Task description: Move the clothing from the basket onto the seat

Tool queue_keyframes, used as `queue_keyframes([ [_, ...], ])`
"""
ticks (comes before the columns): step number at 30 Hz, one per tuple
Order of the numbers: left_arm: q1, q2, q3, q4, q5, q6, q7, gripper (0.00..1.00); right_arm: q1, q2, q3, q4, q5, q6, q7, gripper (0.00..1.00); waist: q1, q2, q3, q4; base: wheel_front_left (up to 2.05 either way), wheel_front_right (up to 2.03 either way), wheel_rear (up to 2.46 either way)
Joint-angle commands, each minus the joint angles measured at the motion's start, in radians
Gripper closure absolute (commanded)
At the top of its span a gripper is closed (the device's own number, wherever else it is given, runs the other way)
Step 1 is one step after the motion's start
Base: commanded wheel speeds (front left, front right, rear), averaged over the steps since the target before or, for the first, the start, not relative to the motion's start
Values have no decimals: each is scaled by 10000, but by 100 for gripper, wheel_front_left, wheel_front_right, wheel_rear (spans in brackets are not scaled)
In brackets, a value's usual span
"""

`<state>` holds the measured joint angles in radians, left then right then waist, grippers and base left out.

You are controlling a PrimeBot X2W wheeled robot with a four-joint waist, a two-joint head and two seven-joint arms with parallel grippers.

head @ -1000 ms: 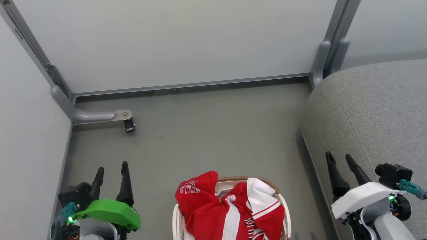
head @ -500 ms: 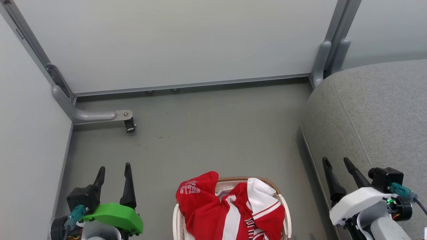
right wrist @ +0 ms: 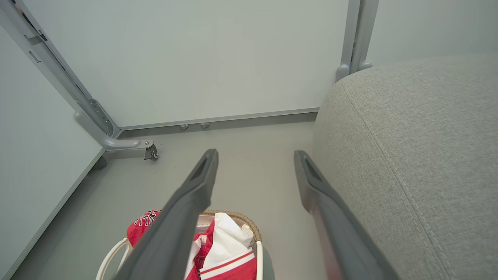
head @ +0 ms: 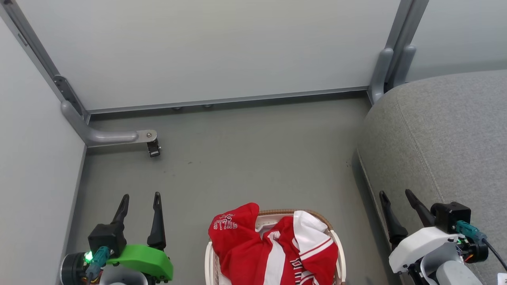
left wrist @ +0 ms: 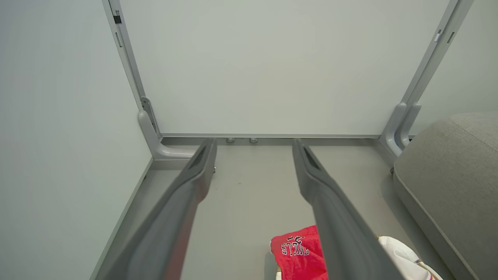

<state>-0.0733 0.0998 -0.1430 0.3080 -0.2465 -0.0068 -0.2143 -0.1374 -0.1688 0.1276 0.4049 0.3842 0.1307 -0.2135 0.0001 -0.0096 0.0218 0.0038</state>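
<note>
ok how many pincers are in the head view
2: the left pincer at lower left over the floor, the right pincer at lower right by the seat. Both open.

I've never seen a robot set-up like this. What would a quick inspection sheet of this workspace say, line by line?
Surface: grey floor, bare apart from faint scuffs.
Job's things: red and white jerseys heaped in the basket, one red part draped over its rim; grey seat at the robot's right, no clothing on the part in view.
Clutter: nothing seen.
Grippers: left gripper and right gripper both in the air, jaws apart, holding nothing.
Cables: thin black cable at the right wrist; teal plug at the left wrist.
Surroundings: pale partition panels; metal foot with a caster.
</note>
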Motion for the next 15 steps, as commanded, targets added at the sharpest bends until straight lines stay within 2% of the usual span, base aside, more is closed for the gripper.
queue_keyframes([
  [1,138,-38,30,10,197,-39,-90,0,23,-33,32,42,-179,0,-104,0,-1,77,18,-2,0,0,0],
  [6,159,-154,109,81,603,-175,-185,0,-175,-77,114,47,-460,0,-196,0,-1,81,299,-87,0,0,0],
  [15,-660,-414,-406,460,1234,-377,-345,0,-923,-88,387,-324,-824,-3,-360,0,-1,88,1719,-675,0,0,0],
])
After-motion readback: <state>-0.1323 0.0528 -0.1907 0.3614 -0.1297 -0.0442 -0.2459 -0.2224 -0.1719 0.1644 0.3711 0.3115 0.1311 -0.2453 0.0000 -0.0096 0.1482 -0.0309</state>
